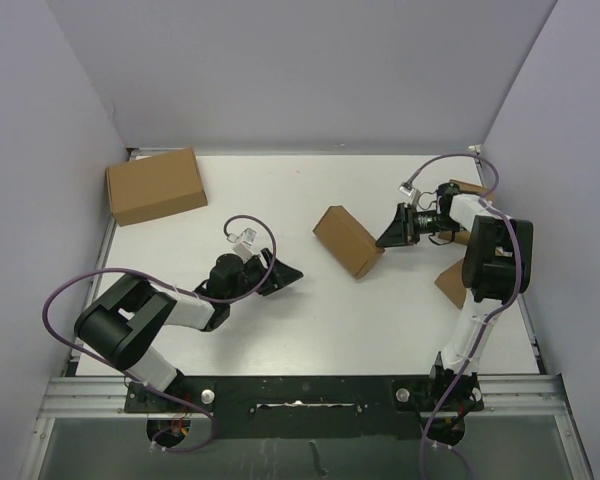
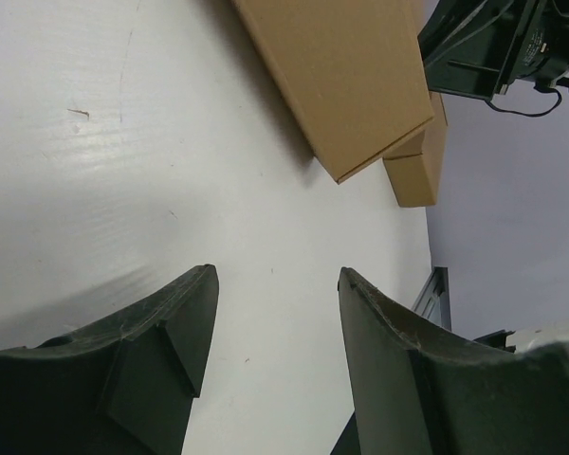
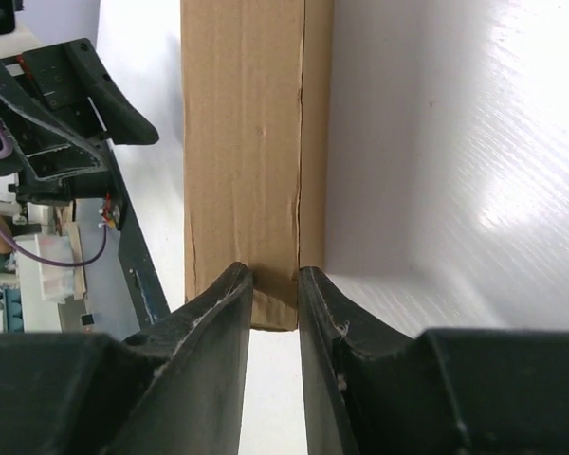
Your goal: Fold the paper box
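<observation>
Right claw (image 1: 382,241) at paper box (image 1: 346,240); left claw (image 1: 288,275) apart.

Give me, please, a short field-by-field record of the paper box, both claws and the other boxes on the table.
paper box: oblong, closed-looking, lying diagonally in the middle of the table
right claw: at the box's right end, jaws narrowly apart; grip unclear
left claw: open, low over bare table, apart from the box
larger carton: far left corner
small brown box: beside the right arm, partly hidden
</observation>
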Available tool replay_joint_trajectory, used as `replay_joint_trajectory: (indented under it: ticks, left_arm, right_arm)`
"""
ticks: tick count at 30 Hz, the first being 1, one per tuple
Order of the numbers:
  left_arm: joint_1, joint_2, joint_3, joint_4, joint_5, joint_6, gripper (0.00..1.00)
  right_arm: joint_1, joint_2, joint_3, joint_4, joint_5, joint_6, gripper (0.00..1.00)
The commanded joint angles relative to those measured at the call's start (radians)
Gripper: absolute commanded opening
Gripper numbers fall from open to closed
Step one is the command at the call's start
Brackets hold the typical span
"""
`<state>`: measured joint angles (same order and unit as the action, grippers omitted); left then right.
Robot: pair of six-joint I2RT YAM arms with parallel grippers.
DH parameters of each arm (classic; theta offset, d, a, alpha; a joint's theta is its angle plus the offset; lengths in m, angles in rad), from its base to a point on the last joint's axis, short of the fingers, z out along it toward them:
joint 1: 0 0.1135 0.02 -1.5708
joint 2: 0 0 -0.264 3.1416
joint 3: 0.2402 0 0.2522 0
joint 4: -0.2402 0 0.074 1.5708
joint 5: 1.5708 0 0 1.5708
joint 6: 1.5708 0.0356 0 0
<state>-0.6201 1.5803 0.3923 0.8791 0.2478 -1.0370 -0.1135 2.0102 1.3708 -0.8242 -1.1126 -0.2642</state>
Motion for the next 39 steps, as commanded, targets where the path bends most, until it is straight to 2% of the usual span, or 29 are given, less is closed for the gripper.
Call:
replay_joint_trajectory:
  ticks: [1, 9, 14, 19, 24, 30, 35, 39]
  left_arm:
    - [0.006, 0.011, 0.022, 0.045, 0.012, 0.010, 0.52]
    - [0.005, 0.006, 0.016, 0.038, 0.008, 0.019, 0.52]
    - [0.006, -0.011, 0.027, -0.016, -0.004, 0.050, 0.52]
    - [0.006, -0.043, 0.038, -0.082, -0.020, 0.078, 0.52]
    - [0.015, -0.103, 0.031, -0.150, -0.046, 0.106, 0.52]
    - [0.026, -0.311, -0.008, -0.352, -0.117, 0.165, 0.51]
    - [0.029, -0.561, -0.052, -0.570, -0.182, 0.195, 0.51]
    - [0.030, -0.751, -0.074, -0.723, -0.217, 0.206, 0.51]
  right_arm:
    - [0.006, 0.027, -0.003, 0.001, 0.103, -0.047, 0.25]
    - [0.021, 0.012, -0.036, -0.022, 0.150, -0.093, 0.27]
    - [0.091, -0.059, -0.099, -0.032, 0.237, -0.187, 0.29]
    - [0.210, -0.183, -0.159, -0.010, 0.316, -0.281, 0.29]
    - [0.422, -0.307, -0.236, 0.089, 0.482, -0.330, 0.29]
    - [0.590, -0.260, -0.144, 0.142, 0.595, -0.338, 0.28]
    - [0.682, -0.119, 0.028, 0.123, 0.607, -0.356, 0.28]
    - [0.746, -0.001, 0.206, 0.075, 0.560, -0.358, 0.28]
